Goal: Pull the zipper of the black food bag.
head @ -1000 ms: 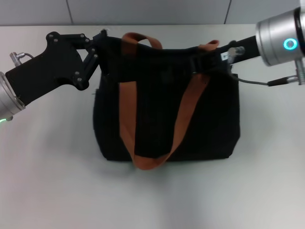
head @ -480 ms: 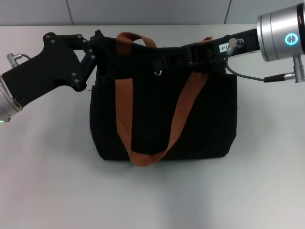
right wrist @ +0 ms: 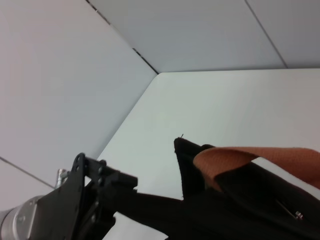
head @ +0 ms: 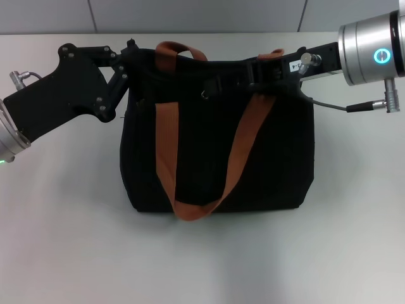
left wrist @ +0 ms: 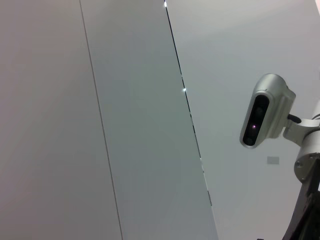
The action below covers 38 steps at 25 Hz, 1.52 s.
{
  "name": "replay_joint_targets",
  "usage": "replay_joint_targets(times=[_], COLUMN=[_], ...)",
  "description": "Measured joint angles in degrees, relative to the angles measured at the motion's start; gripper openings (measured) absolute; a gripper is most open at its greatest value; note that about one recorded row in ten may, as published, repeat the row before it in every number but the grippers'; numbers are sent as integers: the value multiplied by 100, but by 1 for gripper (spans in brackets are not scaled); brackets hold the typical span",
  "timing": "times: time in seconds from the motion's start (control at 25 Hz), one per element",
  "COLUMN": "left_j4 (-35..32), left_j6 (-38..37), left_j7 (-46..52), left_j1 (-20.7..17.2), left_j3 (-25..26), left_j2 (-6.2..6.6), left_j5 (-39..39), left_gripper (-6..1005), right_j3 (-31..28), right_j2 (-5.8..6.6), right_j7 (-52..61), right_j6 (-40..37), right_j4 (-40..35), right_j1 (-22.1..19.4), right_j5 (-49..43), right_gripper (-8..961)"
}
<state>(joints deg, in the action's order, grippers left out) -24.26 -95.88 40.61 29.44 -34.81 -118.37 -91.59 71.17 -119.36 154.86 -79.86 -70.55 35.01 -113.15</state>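
Observation:
The black food bag (head: 278, 158) stands on the white table with one looped brown-orange strap (head: 166, 145) hanging over its front. My left gripper (head: 131, 56) is at the bag's top left corner, shut on the fabric there. My right gripper (head: 250, 75) lies along the bag's top edge near the strap's right side, black against black. A small silver zipper pull (head: 204, 94) hangs below the top edge, left of the right gripper. In the right wrist view the bag (right wrist: 240, 210), a strap (right wrist: 250, 157), the pull (right wrist: 298, 216) and my left gripper (right wrist: 125, 187) show.
The white table (head: 202, 259) runs wide in front of and beside the bag. A grey wall (head: 190, 12) stands behind it. The left wrist view shows only wall panels and the robot's head camera (left wrist: 262, 117).
My right gripper has barely moved at the bag's top edge. The bag shifted left a little. The silver pull came into view and then moved slightly left. My left gripper held its place.

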Motion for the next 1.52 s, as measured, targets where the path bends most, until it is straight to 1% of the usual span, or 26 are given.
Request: replay_joint_targets(times=[0.4,0.44,0.48,0.52,0.76,0.96,1.12,1.4,1.52], left_j4=[0,0,0,0,0,0,0,0,0], left_j6=[-48,-96,-96,-118,-159,-180,-192,-203,-209], left_j7=[0,-11,-11,-20,-18,-18,-22,-66,-71], left_j1=[0,0,0,0,0,0,0,1,1], left_j3=[-6,-18,-18,-23,-26,-26,-26,-26,-26], left_j2=[-2,-2,-2,-2,-2,-2,-2,-2,-2], left_j5=[0,1,1,0,0,0,1,1,1], left_gripper=[31,31,31,31,31,32,32,32,32], right_j3=[-25,3,3,19,33,38,38,38,38], right_j2=[-20,-21,-21,-20,-20,-24,-26,-35,-18], right_j7=[135,143,143,122,120,149,217,346,371], right_j6=[200,271,271,321,412,577,583,610,605], right_j4=[98,194,194,295,424,852,922,977,959], right_j1=[-49,-83,-83,-97,-102,-100,-112,-312,-356], right_j5=[150,387,387,580,683,1075,1119,1422,1414], right_gripper=[352,352,351,351,347,344,342,338,334])
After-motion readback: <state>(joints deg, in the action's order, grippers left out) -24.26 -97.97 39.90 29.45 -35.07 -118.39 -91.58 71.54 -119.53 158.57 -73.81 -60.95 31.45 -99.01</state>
